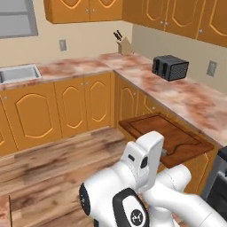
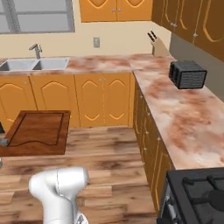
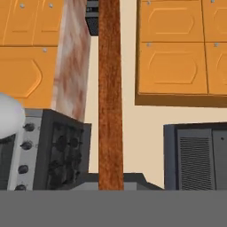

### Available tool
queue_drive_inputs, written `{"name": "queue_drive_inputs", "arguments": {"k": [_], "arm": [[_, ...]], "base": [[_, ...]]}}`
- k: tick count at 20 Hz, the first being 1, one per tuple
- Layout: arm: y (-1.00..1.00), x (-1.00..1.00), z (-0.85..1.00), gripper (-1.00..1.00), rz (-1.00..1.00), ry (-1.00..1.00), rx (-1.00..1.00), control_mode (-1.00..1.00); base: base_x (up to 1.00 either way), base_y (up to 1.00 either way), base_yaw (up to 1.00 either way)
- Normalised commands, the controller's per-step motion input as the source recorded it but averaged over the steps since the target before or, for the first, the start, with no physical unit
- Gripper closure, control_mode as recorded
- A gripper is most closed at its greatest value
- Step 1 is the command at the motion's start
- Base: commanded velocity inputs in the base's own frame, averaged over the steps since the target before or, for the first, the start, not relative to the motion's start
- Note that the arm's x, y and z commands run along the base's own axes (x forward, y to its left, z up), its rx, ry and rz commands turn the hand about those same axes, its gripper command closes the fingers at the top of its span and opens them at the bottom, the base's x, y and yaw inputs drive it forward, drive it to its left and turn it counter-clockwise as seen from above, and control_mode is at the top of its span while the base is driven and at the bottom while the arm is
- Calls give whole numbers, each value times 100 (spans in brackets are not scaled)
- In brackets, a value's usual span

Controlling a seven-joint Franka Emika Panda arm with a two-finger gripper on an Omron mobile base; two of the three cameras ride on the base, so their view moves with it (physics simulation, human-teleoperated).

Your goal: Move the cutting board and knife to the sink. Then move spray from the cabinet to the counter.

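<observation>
The cutting board [image 1: 175, 135], dark reddish-brown with a rim groove, hangs level in the air beside the counter [image 1: 188, 97]. My gripper [image 1: 163, 153] is shut on its near edge. From the right base the cutting board [image 2: 37, 129] floats over the wooden floor at the left, with the gripper [image 2: 2, 142] at the picture's edge. In the hand view the cutting board [image 3: 110, 88] shows edge-on as an upright brown strip rising from between the gripper [image 3: 111, 181] tips. The sink [image 1: 17, 73] [image 2: 35, 64] lies in the far counter run. The spray is out of view.
A black toaster [image 1: 170, 67] [image 2: 188, 74] and a tan knife block [image 1: 123, 43] [image 2: 157, 46] stand on the counter [image 2: 183, 113]. A dark stove [image 2: 197, 197] [image 3: 48, 150] adjoins the counter's near end. The faucet [image 2: 36, 49] rises behind the sink. Wooden floor [image 1: 53, 164] lies between the counter runs.
</observation>
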Motion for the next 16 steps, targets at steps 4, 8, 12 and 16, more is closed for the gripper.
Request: {"name": "queue_drive_inputs", "arguments": {"k": [4, 8, 12, 16], "arm": [[0, 0, 0, 100, 0, 0, 0, 100], [0, 0, 0, 100, 0, 0, 0, 100], [0, 0, 0, 100, 0, 0, 0, 100], [0, 0, 0, 100, 0, 0, 0, 100]], "base": [[100, 84, 5], [100, 69, 0], [100, 92, 0], [100, 100, 0]]}}
